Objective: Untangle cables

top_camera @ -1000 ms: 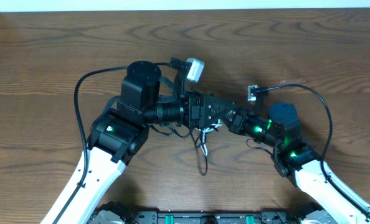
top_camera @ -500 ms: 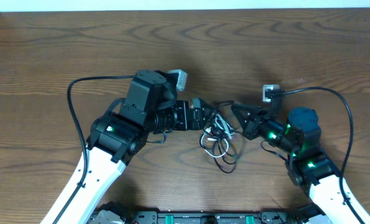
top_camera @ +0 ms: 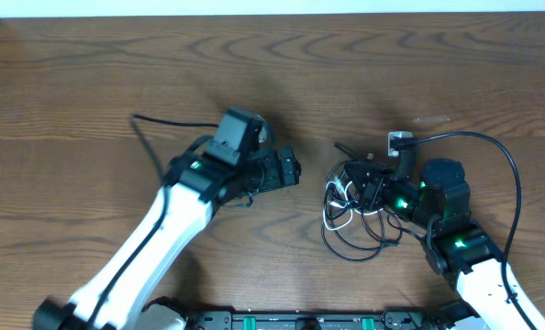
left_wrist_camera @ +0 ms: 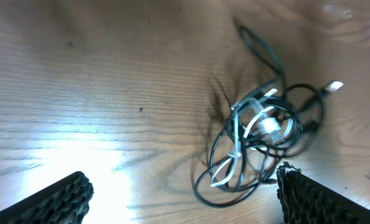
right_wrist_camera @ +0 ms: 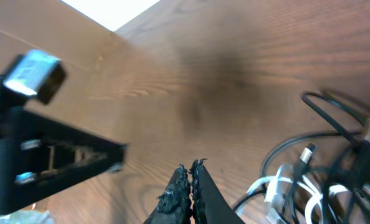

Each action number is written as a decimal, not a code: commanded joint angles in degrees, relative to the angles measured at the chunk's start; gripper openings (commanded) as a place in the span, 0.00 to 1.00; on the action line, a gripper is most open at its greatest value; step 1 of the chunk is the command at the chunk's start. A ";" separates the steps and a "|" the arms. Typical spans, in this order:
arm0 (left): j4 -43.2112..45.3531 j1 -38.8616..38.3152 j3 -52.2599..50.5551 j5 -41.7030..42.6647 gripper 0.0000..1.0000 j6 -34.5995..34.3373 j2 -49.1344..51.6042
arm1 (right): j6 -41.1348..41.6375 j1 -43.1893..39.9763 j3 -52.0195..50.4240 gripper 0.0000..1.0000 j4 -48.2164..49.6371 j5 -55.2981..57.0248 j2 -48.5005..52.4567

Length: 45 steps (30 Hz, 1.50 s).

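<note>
- L claw point(left_wrist_camera: 184, 180): jaws wide apart, nothing in them. R claw point(right_wrist_camera: 190, 173): tips pressed together, no cord visible between them.
- Cables point(top_camera: 353, 218) sit in one clump on the worktop point(top_camera: 89, 82), right of centre, toward the near edge.
- Key relation: clump lies to the right of L claw w/ bare wood between. R claw is right at the clump's far-right side, so I reckon R arm point(top_camera: 442, 188) is the nearer one.
- No clean long axis to the clump. Black loops trail toward the near edge, and one loop pokes toward the far edge.
- L wrist cam gives me the white cord point(left_wrist_camera: 235, 140) threaded thru the black loops, plus a pale plug end point(left_wrist_camera: 335, 86). In overhead, R claw covers part of that.
- R wrist cam shows cords off to one side of the tips, not under them. Overhead can't settle that.
</note>
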 commanded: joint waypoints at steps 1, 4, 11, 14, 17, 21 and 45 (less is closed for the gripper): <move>2.03 -0.39 -0.04 6.03 0.97 -2.75 3.56 | -0.02 -0.24 0.17 0.03 -2.32 3.48 -0.48; 4.48 -1.81 -0.04 9.86 0.97 -1.46 6.80 | 1.90 -0.24 0.17 0.07 -5.79 7.80 -0.48; 7.19 -7.13 -0.04 9.73 0.98 -1.49 11.93 | 2.49 -0.24 0.17 0.30 -12.37 11.32 -0.46; 9.49 -9.53 -0.04 6.82 0.98 -1.53 14.43 | 2.49 -0.22 0.17 0.48 -16.28 13.79 -0.46; 10.69 -11.17 -0.04 1.44 0.98 -1.99 17.33 | 2.43 -0.22 0.17 0.70 -18.29 15.30 -0.42; 13.99 -11.69 -0.04 -2.32 0.87 -3.13 22.18 | 2.45 -0.22 0.17 0.75 -20.31 20.90 0.55; 7.17 -5.31 0.04 -2.32 0.07 1.05 10.19 | 5.03 -4.15 0.50 0.01 -13.44 24.90 11.76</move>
